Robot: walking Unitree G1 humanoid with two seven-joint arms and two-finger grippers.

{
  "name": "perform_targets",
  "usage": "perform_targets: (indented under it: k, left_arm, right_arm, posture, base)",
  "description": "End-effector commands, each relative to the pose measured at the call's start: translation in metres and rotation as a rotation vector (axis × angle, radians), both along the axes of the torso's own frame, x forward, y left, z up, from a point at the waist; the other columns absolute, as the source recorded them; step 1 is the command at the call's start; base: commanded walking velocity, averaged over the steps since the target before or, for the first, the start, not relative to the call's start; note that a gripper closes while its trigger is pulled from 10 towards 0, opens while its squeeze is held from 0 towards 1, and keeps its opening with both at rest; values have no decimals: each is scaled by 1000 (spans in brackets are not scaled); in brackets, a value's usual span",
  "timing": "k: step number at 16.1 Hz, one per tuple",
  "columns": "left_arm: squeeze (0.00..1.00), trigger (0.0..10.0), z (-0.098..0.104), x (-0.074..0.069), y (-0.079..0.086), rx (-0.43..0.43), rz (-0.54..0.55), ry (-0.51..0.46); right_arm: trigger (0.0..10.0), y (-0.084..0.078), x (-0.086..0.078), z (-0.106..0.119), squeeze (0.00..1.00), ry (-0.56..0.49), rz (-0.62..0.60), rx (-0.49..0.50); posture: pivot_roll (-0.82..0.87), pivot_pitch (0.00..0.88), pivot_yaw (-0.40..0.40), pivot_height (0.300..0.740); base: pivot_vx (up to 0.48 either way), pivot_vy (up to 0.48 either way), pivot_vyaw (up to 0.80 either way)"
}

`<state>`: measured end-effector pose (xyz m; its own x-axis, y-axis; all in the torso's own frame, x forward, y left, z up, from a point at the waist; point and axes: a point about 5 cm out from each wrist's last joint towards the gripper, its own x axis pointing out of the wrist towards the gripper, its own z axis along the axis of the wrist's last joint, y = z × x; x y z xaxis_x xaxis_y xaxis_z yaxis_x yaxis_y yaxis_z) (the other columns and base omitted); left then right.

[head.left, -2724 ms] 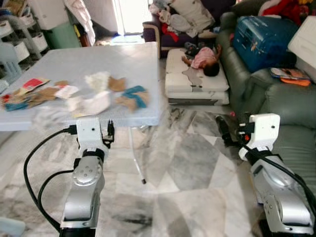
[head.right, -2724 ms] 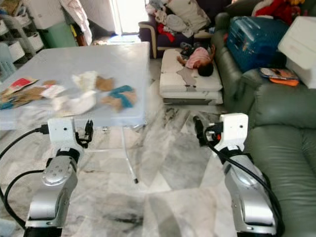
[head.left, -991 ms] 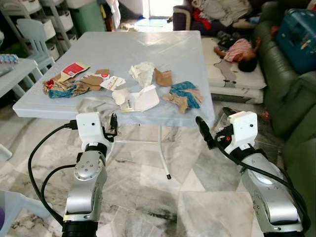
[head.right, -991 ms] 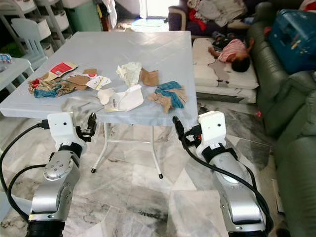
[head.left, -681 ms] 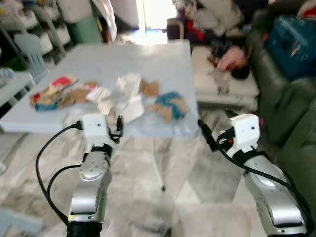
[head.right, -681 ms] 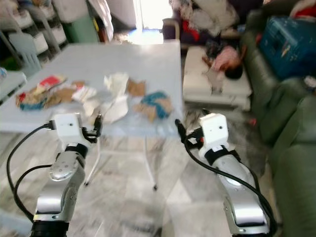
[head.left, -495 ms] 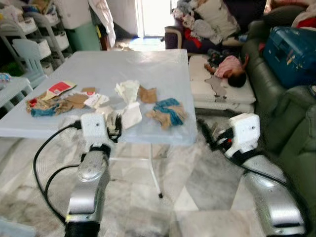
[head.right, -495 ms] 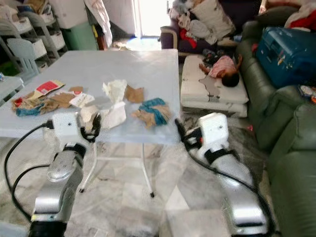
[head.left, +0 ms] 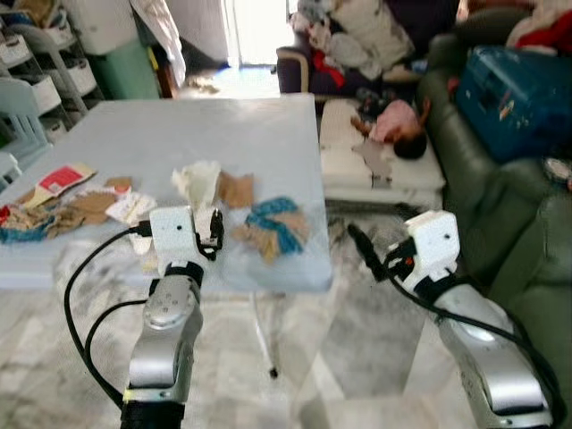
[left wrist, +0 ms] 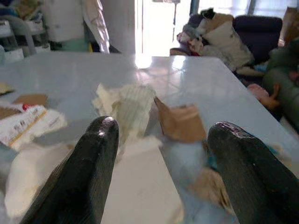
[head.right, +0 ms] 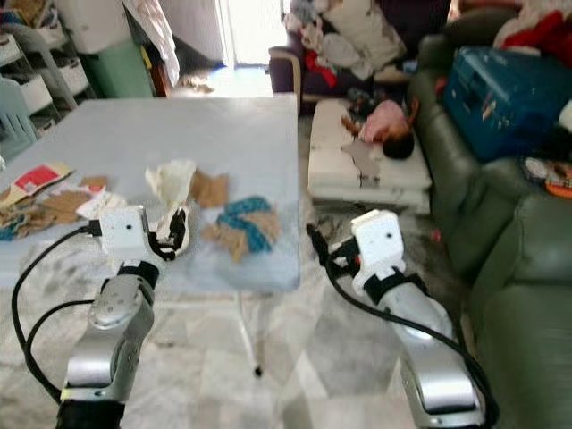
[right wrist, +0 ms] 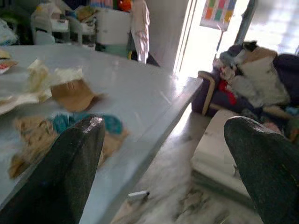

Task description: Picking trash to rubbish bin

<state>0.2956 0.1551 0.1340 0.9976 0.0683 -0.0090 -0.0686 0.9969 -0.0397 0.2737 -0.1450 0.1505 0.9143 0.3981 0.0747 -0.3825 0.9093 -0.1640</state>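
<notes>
My left gripper (head.left: 214, 234) is over the near edge of the table (head.left: 223, 134), fingers (left wrist: 88, 163) spread wide, nothing held; through them I see a white sheet (left wrist: 140, 186) right below, crumpled white paper (left wrist: 124, 105) beyond it, brown card (left wrist: 182, 122) beside that. My right gripper (head.right: 315, 243) hangs off the table's right corner, above the floor (head.left: 357, 340), jaws wide apart, empty. Trash sits on the table: teal-and-brown scrap (head.left: 273, 225) near the right edge, white paper and brown piece mid-table, a heap of brown bits (head.left: 80, 207) and a red-and-white packet (head.left: 58, 180) to the left. Right of the table are a green sofa (head.left: 527, 232), a blue case (head.left: 518, 89), and a person lying on a floor mattress (head.left: 380, 170). Shelves (head.left: 45, 63) at back left.
</notes>
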Motion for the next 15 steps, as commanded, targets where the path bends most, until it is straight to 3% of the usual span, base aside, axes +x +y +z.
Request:
perform_targets:
  k: [1,5,15]
  left_arm:
    - [0,10000,0,0,10,20,42,10]
    - [0,10000,-3,-2,13,23,72,17]
    - [0,10000,-5,-1,14,31,88,27]
  right_arm:
    - [10000,8,-1,4,0,-14,39,11]
    - [10000,16,-6,3,0,9,121,12]
    - [10000,16,-3,5,0,-6,122,3]
  posture:
    - [-55,0,9,740]
    - [-56,0,4,740]
    - [-52,0,1,740]
  base:
    - [0,0,0]
    - [0,0,0]
    - [0,0,800]
